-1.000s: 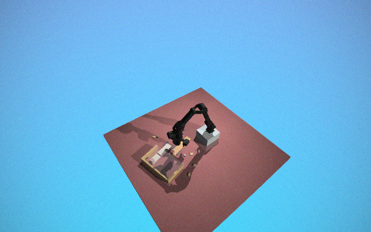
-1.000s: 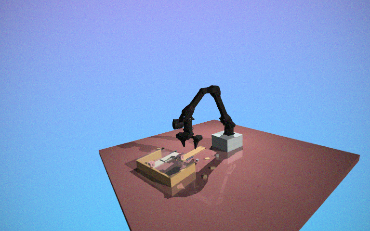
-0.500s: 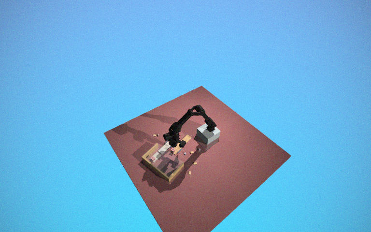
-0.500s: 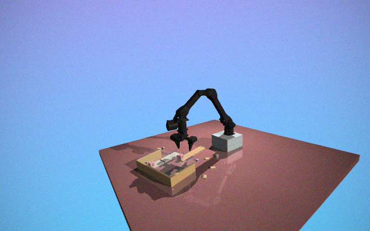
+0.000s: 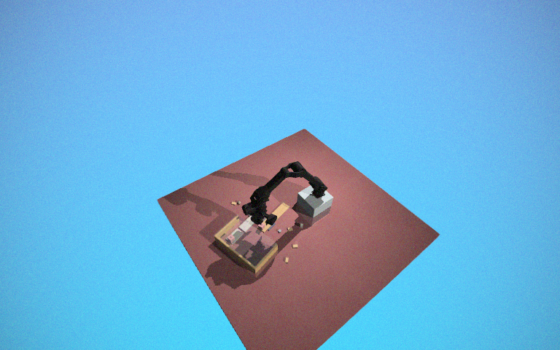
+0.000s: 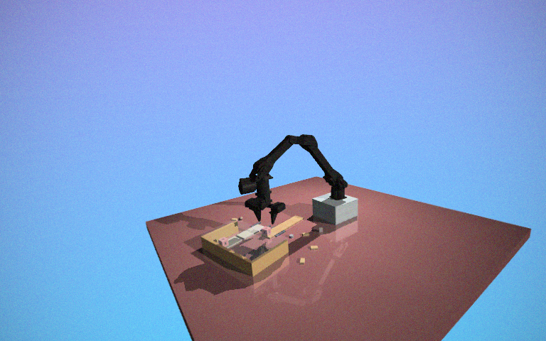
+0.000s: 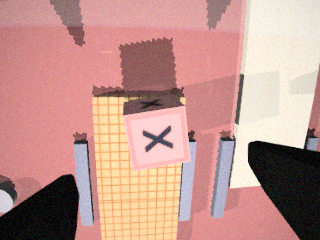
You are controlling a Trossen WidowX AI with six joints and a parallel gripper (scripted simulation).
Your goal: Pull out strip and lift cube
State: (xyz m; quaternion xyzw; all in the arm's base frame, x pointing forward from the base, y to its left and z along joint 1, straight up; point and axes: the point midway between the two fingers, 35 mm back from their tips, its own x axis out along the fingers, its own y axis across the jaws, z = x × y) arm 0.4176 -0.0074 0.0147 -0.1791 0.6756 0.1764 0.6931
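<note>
a cluttered robot test area: one black arm (image 5: pixel 267 187) (image 6: pixel 277 154) on a tabletop (image 5: pixel 351 255) (image 6: pixel 382 273).

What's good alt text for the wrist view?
A pink cube marked with a dark X sits on the far end of a yellow gridded strip, between the open fingers of a black gripper. Slim blue-grey rails flank the strip, and a cream strip lies to the right.

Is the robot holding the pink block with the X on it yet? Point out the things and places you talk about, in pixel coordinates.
No, it's holding nothing. Its fingers (image 5: pixel 266 221) (image 6: pixel 266 222) are apart, and the pink block (image 6: pixel 266 229) (image 7: pixel 157 138) sits on the yellow strip (image 5: pixel 281 211) (image 6: pixel 287 224) (image 7: pixel 140 200).
</note>
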